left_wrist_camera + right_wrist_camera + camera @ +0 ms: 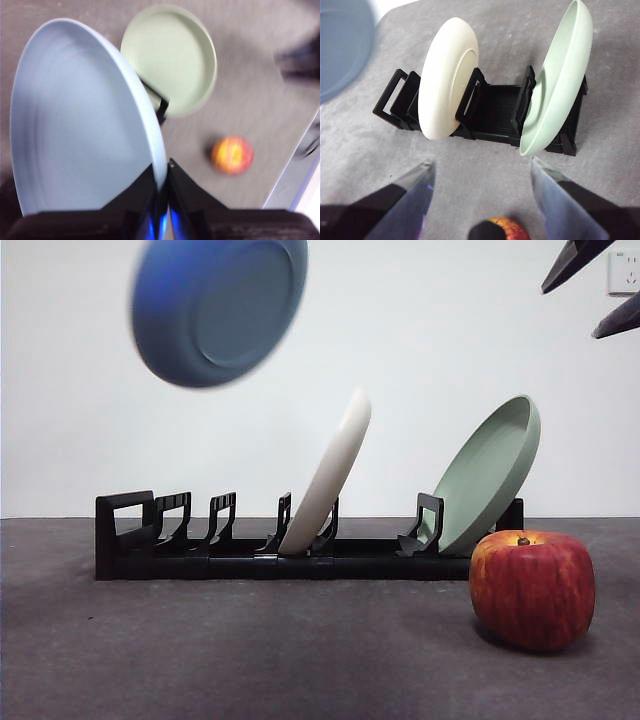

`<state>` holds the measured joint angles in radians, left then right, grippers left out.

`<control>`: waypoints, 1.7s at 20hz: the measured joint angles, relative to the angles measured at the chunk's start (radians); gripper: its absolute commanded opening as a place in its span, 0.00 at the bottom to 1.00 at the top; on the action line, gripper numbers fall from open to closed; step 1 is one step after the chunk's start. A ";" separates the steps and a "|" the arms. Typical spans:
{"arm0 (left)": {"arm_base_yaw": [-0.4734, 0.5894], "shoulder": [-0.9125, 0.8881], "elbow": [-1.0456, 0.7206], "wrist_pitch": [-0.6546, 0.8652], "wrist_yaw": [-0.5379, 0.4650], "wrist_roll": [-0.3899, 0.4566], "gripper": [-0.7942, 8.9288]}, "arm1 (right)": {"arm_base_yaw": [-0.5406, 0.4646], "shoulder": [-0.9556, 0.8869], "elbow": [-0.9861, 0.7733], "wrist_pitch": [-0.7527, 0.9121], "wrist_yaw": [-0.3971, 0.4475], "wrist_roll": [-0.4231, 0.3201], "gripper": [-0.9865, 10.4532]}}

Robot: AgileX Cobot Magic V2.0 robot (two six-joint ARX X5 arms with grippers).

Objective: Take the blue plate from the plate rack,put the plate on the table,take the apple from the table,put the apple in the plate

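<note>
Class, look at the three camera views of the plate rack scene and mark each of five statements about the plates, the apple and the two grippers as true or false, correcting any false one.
1. The blue plate sits in a slot of the plate rack. False: it is lifted clear above the rack, held by the left gripper.
2. The apple rests on the table. True.
3. The cream-white plate and the sage-green plate stand in the rack. True.
4. The right gripper is shut on the apple. False: its fingers are spread open above the apple, holding nothing.
5. The apple lies in the blue plate. False: it is on the table, near the sage-green plate's end of the rack.
</note>
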<state>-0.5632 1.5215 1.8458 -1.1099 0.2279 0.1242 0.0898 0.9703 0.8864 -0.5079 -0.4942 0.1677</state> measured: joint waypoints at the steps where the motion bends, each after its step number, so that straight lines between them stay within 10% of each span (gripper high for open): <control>1: -0.039 -0.029 0.000 -0.037 -0.068 0.011 0.07 | 0.000 0.000 0.000 0.000 0.000 0.000 0.36; 12: -0.583 -0.091 -0.388 -0.053 -0.706 -0.153 0.07 | 0.000 0.000 0.000 0.000 0.005 -0.004 0.36; 20: -0.676 -0.070 -0.834 0.435 -0.706 -0.264 0.07 | 0.000 0.000 0.000 0.000 0.005 -0.019 0.36; 28: -0.667 0.058 -0.861 0.503 -0.635 -0.135 0.09 | 0.000 0.000 0.000 0.000 0.004 -0.019 0.36; 32: -0.662 0.058 -0.861 0.505 -0.623 -0.124 0.58 | 0.000 0.000 0.000 -0.016 0.003 -0.019 0.36; 34: -0.654 0.058 -0.861 0.506 -0.664 -0.124 0.63 | 0.000 0.000 0.000 -0.027 0.000 -0.019 0.37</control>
<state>-1.2175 1.5799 0.9852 -0.6041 -0.4358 0.0002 0.0895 0.9703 0.8864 -0.5354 -0.4946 0.1486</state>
